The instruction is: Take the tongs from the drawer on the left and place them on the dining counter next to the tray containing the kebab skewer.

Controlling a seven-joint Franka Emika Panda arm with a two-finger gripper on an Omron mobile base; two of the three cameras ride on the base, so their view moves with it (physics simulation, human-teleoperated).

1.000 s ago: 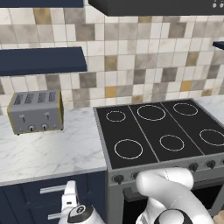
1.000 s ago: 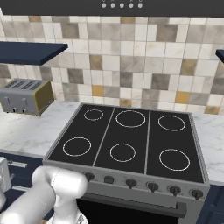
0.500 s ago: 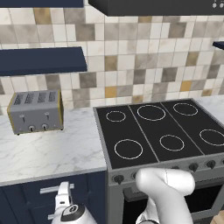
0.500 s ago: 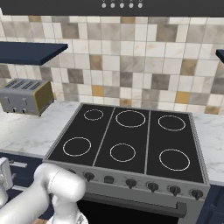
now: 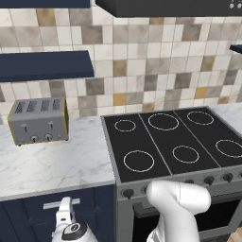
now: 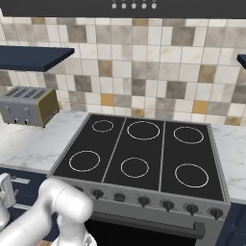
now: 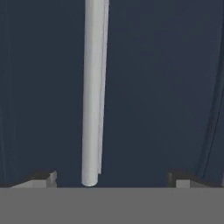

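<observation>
On the far left, a grey toaster (image 5: 38, 120) sits on the marble bench (image 5: 52, 165). Below the bench edge, the navy drawer (image 5: 28, 215) is closed, its silver bar handle (image 5: 60, 203) just beyond my wrist. My end effector (image 7: 111, 177) faces the drawer front up close, its two fingertips (image 7: 43, 178) spread wide and gripping nothing. The handle runs as a pale bar between them, nearer the left tip than the right; I cannot tell whether it touches either. To the right stands the black stove (image 5: 175, 144) with its knobs.
</observation>
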